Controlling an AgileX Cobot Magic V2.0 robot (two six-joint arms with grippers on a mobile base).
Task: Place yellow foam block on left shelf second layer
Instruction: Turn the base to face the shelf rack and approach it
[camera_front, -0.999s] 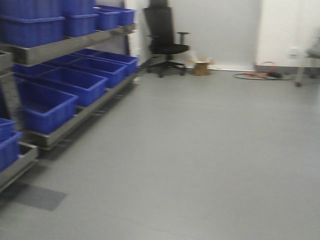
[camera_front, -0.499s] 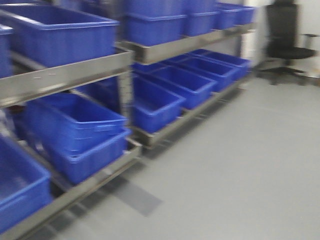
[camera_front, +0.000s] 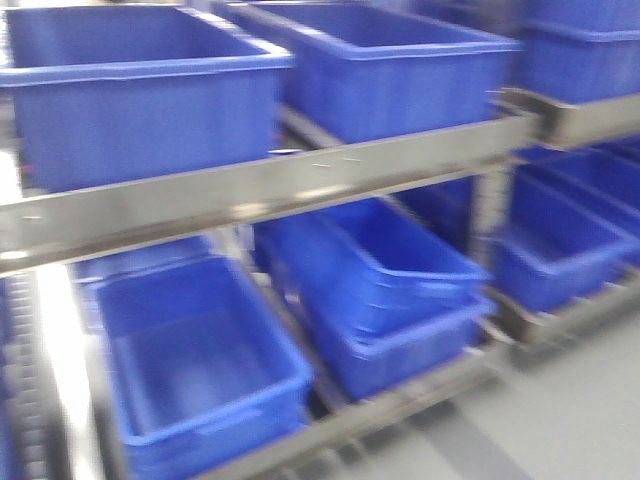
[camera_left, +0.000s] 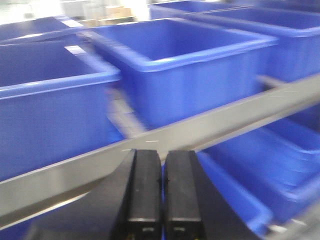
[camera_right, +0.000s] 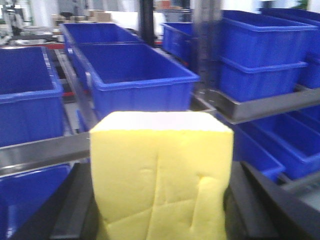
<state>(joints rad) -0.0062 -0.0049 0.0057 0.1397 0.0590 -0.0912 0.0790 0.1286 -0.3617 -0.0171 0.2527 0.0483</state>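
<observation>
**Block** (camera_right: 160, 145): yellow foam, held in the air between the two dark fingers (camera_right: 75, 210) of the right gripper (camera_right: 161, 172), one finger against each side. It sits upright and square. One broad face is turned to the wrist camera, and the paler top face is level. The front face shows shallow vertical creases. It looks near cube-shaped, with no long axis to be told, and its lower part is cut off by the picture edge. It is not on any shelf.

**Right gripper**: clamped on the block, in front of the shelving.

**Left gripper** (camera_left: 163, 155): black fingers pressed together with only a thin slit between them and nothing held. It is just in front of a steel rail (camera_left: 240, 117).

**Shelving**: steel, in tiers with sloping front rails (camera_front: 300, 185). A post (camera_right: 202, 45) stands behind and right of the block.

**Bins**: blue plastic, open-topped.
- Upper tier, front view: two side by side (camera_front: 150, 100).
- Lower tier, front view: one single bin (camera_front: 200, 370), and beside it one bin nested in another (camera_front: 390, 300).
- More bins lie to the right.
- The bins whose insides show hold nothing visible.

**Floor** (camera_front: 590, 410): grey, at lower right.

**Note**: the front view is motion-blurred, so fine detail is unreadable.
</observation>
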